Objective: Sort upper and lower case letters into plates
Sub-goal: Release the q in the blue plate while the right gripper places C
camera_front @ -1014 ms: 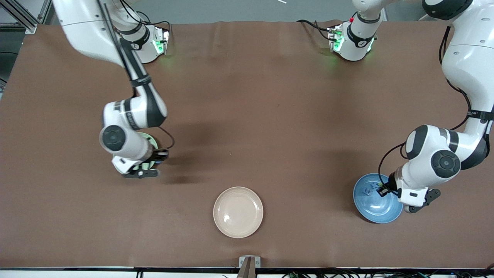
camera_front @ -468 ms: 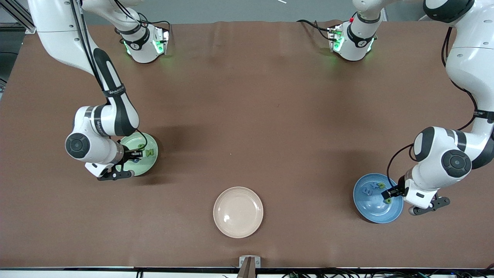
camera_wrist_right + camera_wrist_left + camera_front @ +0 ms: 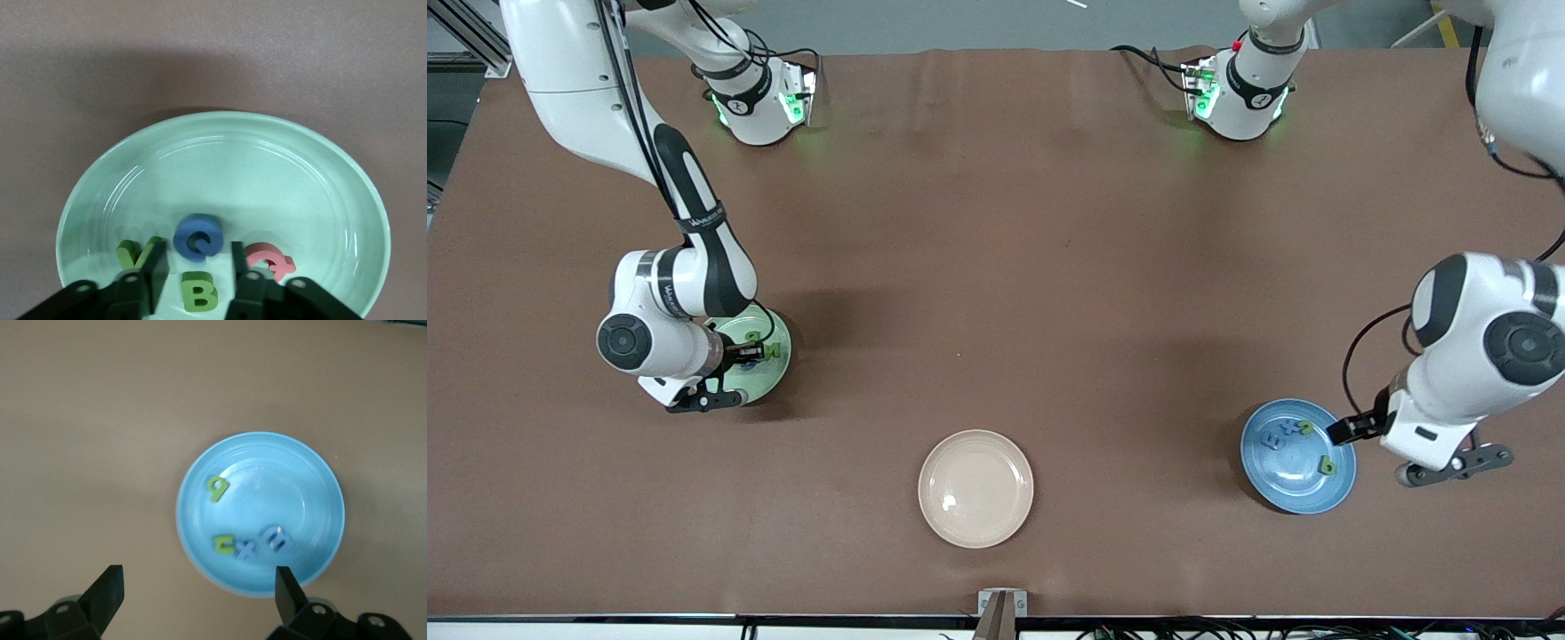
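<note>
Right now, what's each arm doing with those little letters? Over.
Left gripper open above blue plate, four letters in it. Right gripper parted over green B in mint plate, four letters there. Cream plate bare. Nothing in the way.

You have one cream-beige plate (image 3: 975, 488) on the brown table cover (image 3: 996, 267), lying flat near the edge closest to the front camera, about midway between the two arms' ends. Its bowl holds nothing. A small metal bracket (image 3: 1001, 604) sits at that table edge, just beside the plate.
</note>
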You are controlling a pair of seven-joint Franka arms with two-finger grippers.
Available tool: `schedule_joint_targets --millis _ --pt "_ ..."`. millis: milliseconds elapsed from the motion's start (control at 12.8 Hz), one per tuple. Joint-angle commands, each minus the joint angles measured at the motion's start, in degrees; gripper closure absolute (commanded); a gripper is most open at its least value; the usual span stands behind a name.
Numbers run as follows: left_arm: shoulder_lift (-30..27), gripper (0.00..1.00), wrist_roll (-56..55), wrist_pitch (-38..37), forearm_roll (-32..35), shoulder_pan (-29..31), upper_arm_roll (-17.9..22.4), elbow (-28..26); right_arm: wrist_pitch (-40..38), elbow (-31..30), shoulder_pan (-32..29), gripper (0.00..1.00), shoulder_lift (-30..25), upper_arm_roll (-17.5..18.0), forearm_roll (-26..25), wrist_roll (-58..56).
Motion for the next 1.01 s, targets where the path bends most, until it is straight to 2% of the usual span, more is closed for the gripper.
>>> schedule_joint_targets --millis 0,156,390,546,624,702,858,936 --pt "-9.15 0.00 6.45 -5.43 -8.18 2.31 -0.12 -1.58 -0.12 0.23 -0.93 0.00 -0.62 0.40 -0.62 0.16" --pt "-12.76 0.00 12.43 -7.54 -13.21 4.24 -0.12 -1.58 -0.30 0.75 -0.93 0.00 -0.71 0.49 -0.71 0.16" --pt "-18.04 0.00 13.60 -14.47 -13.93 4.43 -0.30 -0.27 -2.05 2.33 -0.93 0.00 -1.67 0.40 -0.71 0.16" --pt "-21.37 0.00 15.78 -20.36 -15.24 4.34 -0.47 0.44 -9.40 6.79 -1.46 0.00 -2.11 0.31 -0.97 -0.10" --pt "-22.70 0.00 18.14 -20.91 -17.60 4.34 -0.21 0.53 -14.14 9.78 -2.51 0.00 -2.12 0.31 -0.97 -0.97" --pt "-25.76 0.00 20.78 -21.09 -20.93 3.30 1.70 0.01 -17.75 12.07 -3.21 0.00 -2.29 0.22 -1.06 -1.33" --pt "-29.81 0.00 22.91 -22.48 -25.33 -6.94 14.13 -2.71 -23.48 15.24 -4.36 0.00 -4.57 -0.65 -2.19 -2.64" --pt "-31.57 0.00 23.87 -23.98 -28.23 -11.52 18.99 -3.68 -26.29 16.65 -4.71 0.00 -5.97 -1.27 -3.50 -3.17"
